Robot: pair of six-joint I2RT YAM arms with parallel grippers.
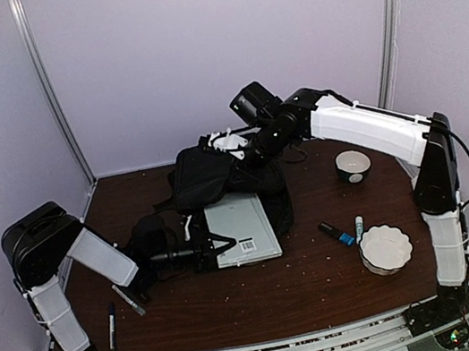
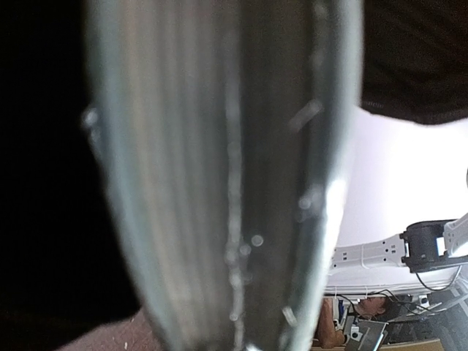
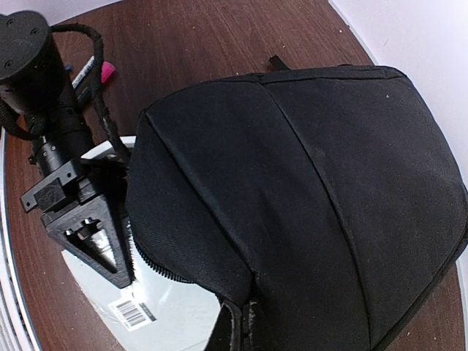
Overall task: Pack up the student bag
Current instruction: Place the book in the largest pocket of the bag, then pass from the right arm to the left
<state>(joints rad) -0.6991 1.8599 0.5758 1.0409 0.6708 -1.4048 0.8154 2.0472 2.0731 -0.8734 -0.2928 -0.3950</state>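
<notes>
Silver-grey flat rectangular slab, laptop-like [image 1: 241,222], clamped at one edge by closed left fingers [image 3: 115,265]. Held above brown wooden bench [image 1: 317,284], far end under raised edge of black soft-fabric student bag [image 1: 207,176] at bench centre. Right fingers [image 1: 241,146] apparently pinched on bag's top, holding flap up.

Step in hand: inserting slab. Next move: straight push beneath lifted flap, mouth held wide.

White barcode label [image 3: 131,311] on slab; digits unreadable, no brand visible.

Top external: high at the near edge, looked down over the whole bench [image 1: 328,295]. Left wrist: hard against grey slab [image 2: 219,183]. Right wrist: close over student bag [image 3: 314,190]; both showed in top view.
</notes>
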